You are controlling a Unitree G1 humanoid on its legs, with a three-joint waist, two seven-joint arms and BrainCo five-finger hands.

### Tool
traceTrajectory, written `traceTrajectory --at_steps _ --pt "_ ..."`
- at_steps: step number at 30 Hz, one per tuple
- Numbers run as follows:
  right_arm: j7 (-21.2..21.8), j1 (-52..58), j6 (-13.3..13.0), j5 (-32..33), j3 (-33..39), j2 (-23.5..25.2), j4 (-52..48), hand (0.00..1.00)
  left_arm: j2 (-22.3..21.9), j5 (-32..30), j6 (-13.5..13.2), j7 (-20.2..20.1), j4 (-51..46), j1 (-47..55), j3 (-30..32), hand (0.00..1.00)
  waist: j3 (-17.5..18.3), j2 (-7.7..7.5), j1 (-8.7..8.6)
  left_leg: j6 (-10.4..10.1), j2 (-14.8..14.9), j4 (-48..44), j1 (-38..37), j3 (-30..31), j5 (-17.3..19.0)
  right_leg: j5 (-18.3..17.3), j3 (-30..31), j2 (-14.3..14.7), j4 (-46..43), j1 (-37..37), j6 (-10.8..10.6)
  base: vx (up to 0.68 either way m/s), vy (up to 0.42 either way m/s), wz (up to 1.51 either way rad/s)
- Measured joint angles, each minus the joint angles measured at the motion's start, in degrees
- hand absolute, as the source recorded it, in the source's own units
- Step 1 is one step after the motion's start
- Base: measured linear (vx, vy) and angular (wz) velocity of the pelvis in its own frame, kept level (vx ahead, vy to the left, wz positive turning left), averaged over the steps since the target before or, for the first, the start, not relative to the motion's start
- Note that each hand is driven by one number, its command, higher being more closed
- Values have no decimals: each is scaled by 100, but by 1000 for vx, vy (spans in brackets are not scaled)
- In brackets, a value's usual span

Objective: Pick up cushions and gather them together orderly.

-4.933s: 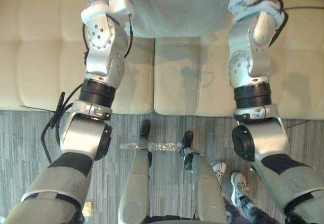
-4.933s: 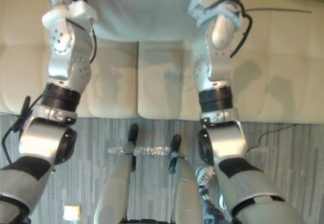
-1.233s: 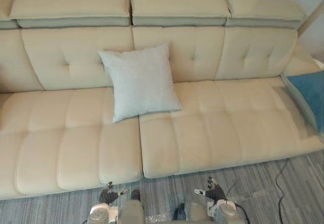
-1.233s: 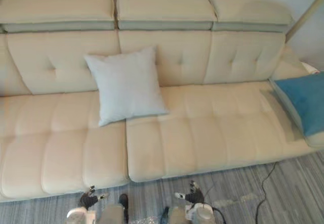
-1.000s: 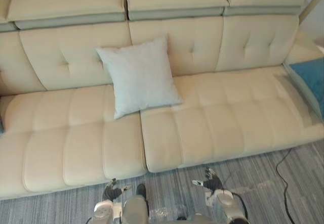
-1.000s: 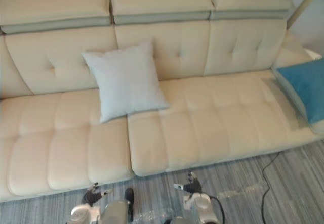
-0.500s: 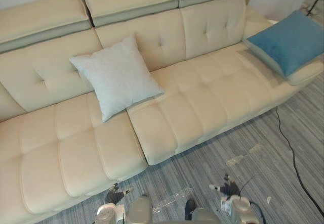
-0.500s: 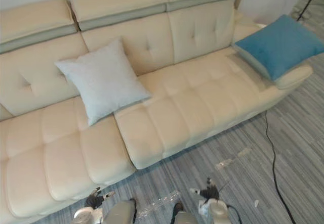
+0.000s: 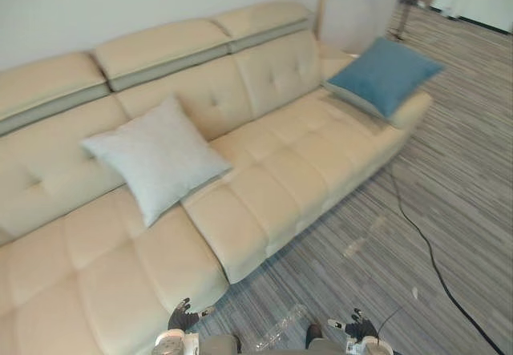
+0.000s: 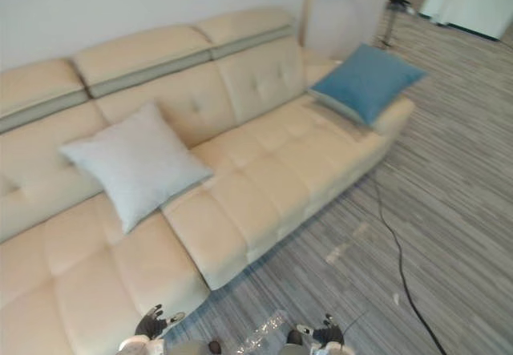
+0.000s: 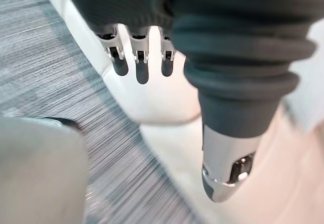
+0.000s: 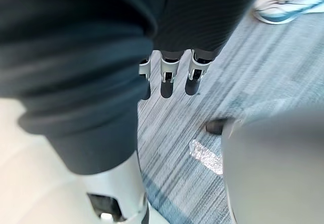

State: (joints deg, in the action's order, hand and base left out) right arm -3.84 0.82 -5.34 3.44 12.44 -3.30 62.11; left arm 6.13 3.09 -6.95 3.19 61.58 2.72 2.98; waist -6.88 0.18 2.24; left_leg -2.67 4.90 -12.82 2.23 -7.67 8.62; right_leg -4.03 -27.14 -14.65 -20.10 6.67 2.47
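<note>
A cream sofa (image 9: 272, 187) carries 2 cushions, well apart. A pale grey cushion (image 9: 156, 156) leans against the backrest near the middle, and a blue cushion (image 9: 383, 74) lies tilted at the sofa's right end. Low over the striped grey carpet (image 9: 449, 211), the left hand (image 9: 181, 316) and right hand (image 9: 361, 325) hang with fingers straight and relaxed, holding nothing.

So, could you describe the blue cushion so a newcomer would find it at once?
Start at the long cream sofa. Follow its seat to the right end, where the blue cushion rests on the armrest. It alone is blue; the pale grey cushion leans on the backrest.
</note>
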Motion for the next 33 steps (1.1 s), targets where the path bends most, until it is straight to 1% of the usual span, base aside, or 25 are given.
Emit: traceTrajectory --at_steps 1,2,3,4,5,6,7,8,9,11,13,14,15,17,18,20,21,22,23,26,29,30,31,32,33 --pt "-1 -3 0 0 -4 24 0 0 13 -24 5 1 3 -5 0 0 16 -28 -1 -14 16 26 -76 -85 -9 -38 -156 -34 -148 -54 -28 113 -78 -138" --pt "-2 67 1 -1 -5 38 6 0 32 -49 7 3 10 -51 6 0 63 -216 4 -33 -23 7 -182 -357 2 -122 -422 -36 -106 -35 -148 95 -53 -109" --pt "-5 31 -12 -1 -28 5 -11 0 29 -80 18 1 104 -141 28 0 27 -206 17 15 -31 -18 -189 -400 -3 -61 -455 7 -62 -43 -69 17 -79 -135" --pt "-6 -7 -33 -2 -94 -86 -12 0 -94 -79 71 -11 253 -261 7 0 10 -169 -2 195 -50 172 -231 -371 -92 188 -294 232 412 -107 -31 -101 -47 -107" --pt "-7 -4 -27 -2 -107 -169 6 0 -162 -79 82 -12 250 -268 -9 0 65 -45 29 249 20 358 -245 -342 -129 310 -172 432 768 -184 -63 -104 -51 -102" --pt "-18 -28 -18 -1 -115 -247 -1 0 -274 -80 76 -9 201 -268 -17 0 125 56 42 -57 165 452 -250 -553 -133 -172 -272 426 275 -131 -134 -64 -96 -81" --pt "-23 -21 2 0 -151 -212 30 0 -232 -79 63 -6 107 -266 -101 0 119 -98 57 -73 100 375 -238 -684 -125 -753 -167 253 -274 -124 -409 8 -140 -63" --pt "-25 -34 5 0 -179 -164 34 0 -184 -80 70 -10 66 -277 -143 0 117 -199 59 -104 95 290 -225 -730 -103 -868 -22 299 -62 -188 -503 11 -164 -46" --pt "-26 -106 8 4 -201 -157 27 0 -142 -82 101 -2 90 -339 -188 0 61 -180 77 -146 273 129 -170 -759 -64 -698 94 570 233 -233 -369 -22 -154 -40" --pt "-74 -117 -17 58 -215 -109 -16 0 -142 -85 106 0 76 -340 -239 0 -1 -29 102 -195 695 -524 212 -703 -26 -196 97 1145 1241 -613 -173 -45 -206 -34" --pt "-123 -90 -35 117 -192 -140 -16 0 -148 -83 107 11 76 -374 -231 0 -81 67 130 -243 895 -1031 375 -614 55 -61 159 1370 1496 -768 -56 -41 -163 -32" --pt "-148 -92 -52 117 -191 -163 -20 0 -152 -79 105 19 81 -352 -225 0 -161 98 137 -240 913 -1147 390 -503 56 -40 246 1421 1549 -850 -21 -49 -106 -33" --pt "-159 -91 -61 118 -191 -163 -20 0 -159 -78 105 21 84 -346 -226 0 -201 74 138 -242 895 -1142 384 -389 99 -37 293 1430 1566 -867 -16 -53 -68 -33" --pt "-184 -66 -71 120 -126 -184 -21 0 -228 -59 97 36 31 -289 -189 0 -230 158 150 -394 475 -878 387 651 273 -48 540 1448 1678 -864 -41 -51 12 -39" --pt "-185 -65 -72 120 -119 -185 -20 0 -237 -53 97 36 21 -284 -170 0 -245 163 156 -395 397 -801 390 780 273 -43 586 1446 1692 -864 -45 -42 87 -40" --pt "-186 -35 -71 120 -114 -180 -21 0 -252 1 80 30 -37 -265 -125 0 -304 209 180 -391 30 -318 579 1263 239 -53 790 1432 1747 -864 -19 -21 129 -35" --pt "-186 -25 -71 119 -112 -179 -20 0 -269 20 72 27 -45 -265 -66 0 -328 206 204 -385 -37 -259 599 1324 123 -53 863 1429 1739 -867 -19 4 131 -64" --pt "-186 36 -74 121 -118 -156 -33 0 -289 69 26 30 -97 -248 59 0 -334 203 386 -386 -62 -166 515 1278 -91 -52 1085 1453 1757 -865 -54 54 132 -70" --pt "-176 38 -77 120 -153 -90 -34 0 -261 71 5 29 -122 -247 132 0 -331 215 436 -290 -91 -140 484 1196 -3 -15 1275 1463 1826 -872 -148 75 127 -72" --pt "-179 -7 -77 124 -154 -97 -35 0 -305 175 1 10 -143 -246 405 0 -376 142 437 -165 -163 -358 504 1035 237 38 1683 1451 1883 -851 -241 132 140 -28" --pt "-161 -69 -77 116 -254 -89 -34 0 -309 204 2 14 -157 -184 503 0 -270 134 485 -81 -183 -557 454 759 600 -113 2000 1399 1712 -762 -427 205 154 -58" --pt "-128 -75 -77 114 -254 -84 -19 0 -306 212 3 14 -167 -167 503 0 -231 123 502 -57 -182 -571 349 571 753 -392 2141 1339 1177 -558 -520 251 129 -57" --pt "-117 -80 -76 112 -254 -79 -18 0 -303 209 4 13 -177 -156 502 0 -222 124 532 -59 -183 -569 294 483 770 -516 2167 1296 874 -452 -536 278 106 -70" --pt "-80 -76 -72 109 -253 -61 -18 0 -281 207 12 13 -190 -130 493 0 -212 94 555 34 -208 -562 55 216 804 -910 2142 1125 -193 -99 -780 319 75 -52" --pt "-57 -62 -65 110 -264 -50 -24 0 -248 202 19 14 -187 -96 482 0 -197 54 527 89 -296 -592 -161 187 830 -985 1989 957 -969 201 -891 331 64 -42"
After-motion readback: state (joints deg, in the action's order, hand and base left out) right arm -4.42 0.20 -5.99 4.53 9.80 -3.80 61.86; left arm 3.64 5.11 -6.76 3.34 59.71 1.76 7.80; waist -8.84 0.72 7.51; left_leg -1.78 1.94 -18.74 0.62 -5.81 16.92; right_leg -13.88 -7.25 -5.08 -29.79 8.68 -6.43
